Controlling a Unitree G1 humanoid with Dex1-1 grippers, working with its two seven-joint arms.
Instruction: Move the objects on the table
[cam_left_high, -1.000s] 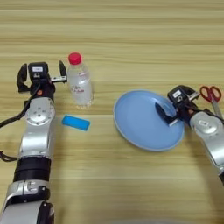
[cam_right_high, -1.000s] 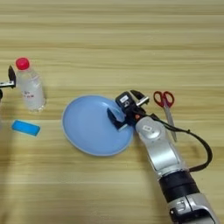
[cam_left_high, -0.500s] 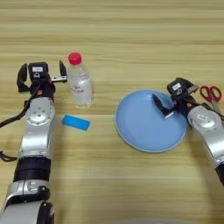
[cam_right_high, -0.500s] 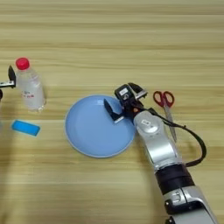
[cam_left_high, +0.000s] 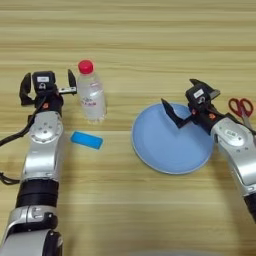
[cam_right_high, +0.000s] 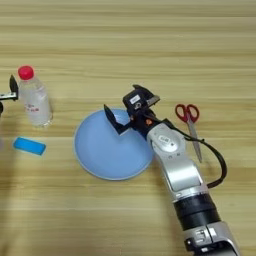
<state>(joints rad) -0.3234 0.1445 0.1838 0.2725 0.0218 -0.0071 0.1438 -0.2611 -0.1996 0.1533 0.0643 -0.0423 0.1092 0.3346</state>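
Observation:
The light-blue plate (cam_left_high: 170, 147) lies right of centre on the wooden table (cam_left_high: 130, 45). My right gripper (cam_left_high: 186, 100) hangs open at the plate's far right rim, one finger over the plate and the other beyond the rim. The red-handled scissors (cam_left_high: 241, 107) lie just right of that arm. At the left, the clear bottle with a red cap (cam_left_high: 91, 95) stands upright. My left gripper (cam_left_high: 47, 85) is open just left of it, the bottle outside its fingers. The blue block (cam_left_high: 86, 140) lies flat in front of the bottle. No black stick is in view.
A black cable (cam_right_high: 215, 160) loops off the right forearm onto the table in front of the scissors. Bare wood stretches across the far side and along the near edge.
My right gripper has moved from the plate's right rim up to its far right rim and its fingers are still spread. The plate has barely shifted. The left arm, bottle and block have stayed put.

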